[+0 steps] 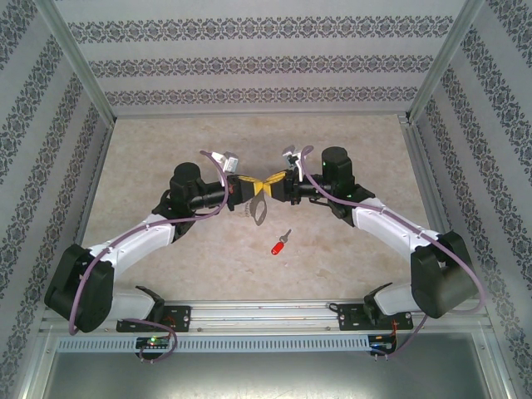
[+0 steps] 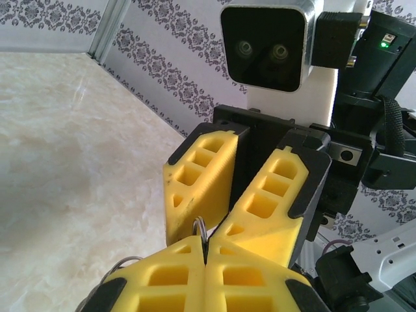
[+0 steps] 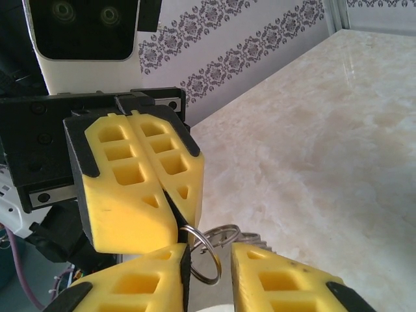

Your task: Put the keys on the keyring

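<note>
Marble table (image 1: 166,150), patterned walls (image 1: 249,62), left pincer (image 2: 205,248) gripping keyring (image 1: 259,213), right pincer (image 3: 209,255) parted, red key (image 1: 279,244) apart

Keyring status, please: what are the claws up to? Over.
Left claw shut on keyring. Right claw open facing it. Red key loose on table, nothing blocking.

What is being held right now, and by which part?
The left gripper holds the keyring, fingertips pinching one small ring on it. The right gripper is open, holding nothing.
</note>
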Robot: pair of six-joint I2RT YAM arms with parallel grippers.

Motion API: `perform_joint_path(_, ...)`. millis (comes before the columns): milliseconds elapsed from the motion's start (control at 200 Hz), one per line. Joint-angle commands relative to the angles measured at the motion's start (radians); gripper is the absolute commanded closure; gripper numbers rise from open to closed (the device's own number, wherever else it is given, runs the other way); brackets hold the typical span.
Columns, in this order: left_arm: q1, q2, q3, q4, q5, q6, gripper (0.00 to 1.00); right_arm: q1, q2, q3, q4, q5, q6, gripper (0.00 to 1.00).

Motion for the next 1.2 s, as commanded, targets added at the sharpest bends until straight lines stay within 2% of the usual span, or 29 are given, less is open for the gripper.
perform_joint_path(0,-0.009,-0.004,-0.011,0.036,-0.033,0.026,1.0,-0.007,-0.034,-0.01,0.07,-0.051,0.012,0.72)
perform_joint_path(205,-0.009,0.011,-0.001,0.039,-0.025,0.021,1.0,-0.012,-0.032,-0.011,0.083,-0.07,0.022,0.75)
perform_joint_path(405,-0.009,0.025,0.004,0.045,-0.02,0.015,1.0,-0.013,-0.021,-0.012,0.088,-0.084,0.023,1.0)
perform_joint_path(625,-0.009,0.028,0.011,0.038,-0.027,0.013,1.0,-0.024,-0.016,-0.02,0.091,-0.069,0.013,1.0)
perform_joint_path(739,-0.009,0.008,0.02,-0.009,-0.054,0.039,0.61,-0.04,-0.017,-0.028,0.109,-0.056,0.019,1.0)
perform_joint_path(819,-0.009,-0.014,0.021,-0.043,-0.076,0.061,0.46,-0.05,-0.02,-0.034,0.13,-0.052,0.034,1.0)
perform_joint_path(944,-0.008,-0.045,0.024,-0.087,-0.103,0.088,0.39,-0.055,-0.034,-0.043,0.163,-0.038,0.052,1.0)
perform_joint_path(1054,-0.005,-0.058,0.033,-0.103,-0.109,0.084,0.38,-0.055,-0.05,-0.069,0.229,-0.007,0.083,1.0)
perform_joint_path(1194,0.001,-0.06,0.022,-0.031,-0.101,0.014,0.39,-0.054,-0.066,-0.126,0.396,0.049,0.168,1.0)
